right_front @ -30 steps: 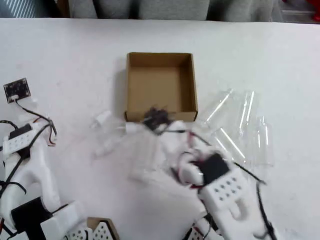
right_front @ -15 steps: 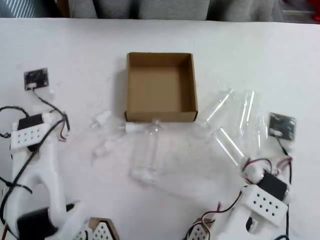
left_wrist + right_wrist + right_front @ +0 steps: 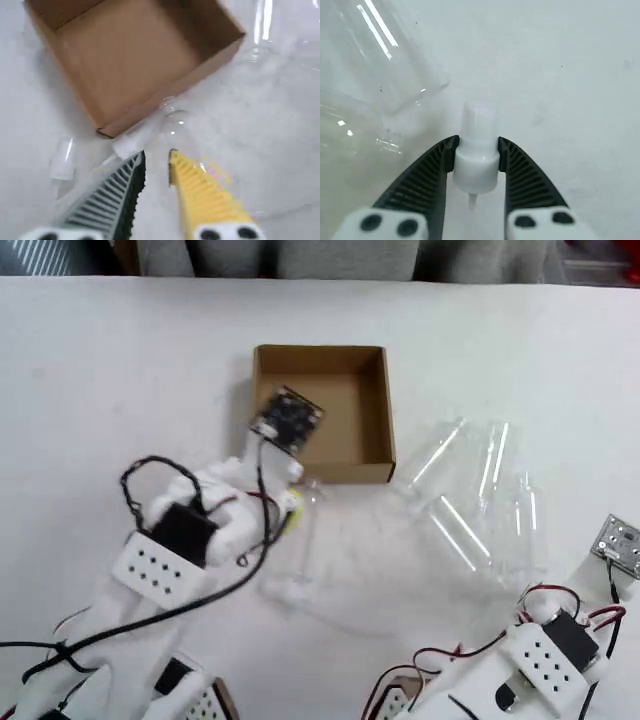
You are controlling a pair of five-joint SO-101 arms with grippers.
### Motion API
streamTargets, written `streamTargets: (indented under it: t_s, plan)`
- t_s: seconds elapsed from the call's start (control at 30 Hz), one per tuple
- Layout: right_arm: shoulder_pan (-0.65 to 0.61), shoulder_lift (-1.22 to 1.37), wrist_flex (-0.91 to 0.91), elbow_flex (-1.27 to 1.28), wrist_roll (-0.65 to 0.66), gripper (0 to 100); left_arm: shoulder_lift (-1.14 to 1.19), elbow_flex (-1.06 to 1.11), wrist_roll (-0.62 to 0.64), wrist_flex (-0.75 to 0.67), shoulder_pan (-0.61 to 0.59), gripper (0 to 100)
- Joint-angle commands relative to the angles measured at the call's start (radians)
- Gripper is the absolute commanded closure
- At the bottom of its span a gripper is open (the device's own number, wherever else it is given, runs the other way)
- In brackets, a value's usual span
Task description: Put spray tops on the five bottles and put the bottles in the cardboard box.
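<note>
L gripper (image 3: pixel 156 159) slightly apart over clear bottle (image 3: pixel 176 125) lying beside cardboard box (image 3: pixel 131 55), R gripper (image 3: pixel 476 143) clamped on 1 white spray top (image 3: pixel 479 125)

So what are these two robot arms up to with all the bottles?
They are meant to fit spray tops on clear bottles and box them. The right gripper is clamped on a white spray top, beside a heap of bottles lying on the table. The left gripper, slightly open, hovers over a lone bottle lying by the cardboard box, which looks empty.
</note>
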Motion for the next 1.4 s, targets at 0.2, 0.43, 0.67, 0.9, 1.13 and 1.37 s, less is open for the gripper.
streamTargets:
  t_s: [0.2,0.43,0.67,0.9,1.13,1.37]
  plan:
    - [-0.051,-0.024,0.012,-0.003,0.003,98.1,0.271,-0.118,0.101,-0.038,0.116,81]
    - [-0.081,-0.024,0.008,0.006,0.003,98.1,0.527,-0.334,0.186,0.071,0.047,81]
    - [-0.077,-0.024,-0.019,0.020,0.003,98.1,0.578,-0.404,0.195,0.190,0.070,81]
    - [-0.073,-0.024,-0.062,0.025,0.002,98.1,0.576,-0.364,0.305,0.186,0.050,81]
    - [-0.074,-0.024,-0.068,0.023,0.002,98.1,0.582,-0.325,0.311,0.164,0.013,75]
    - [-0.074,-0.024,-0.096,0.026,0.000,98.1,0.585,-0.308,0.364,0.087,0.013,69]
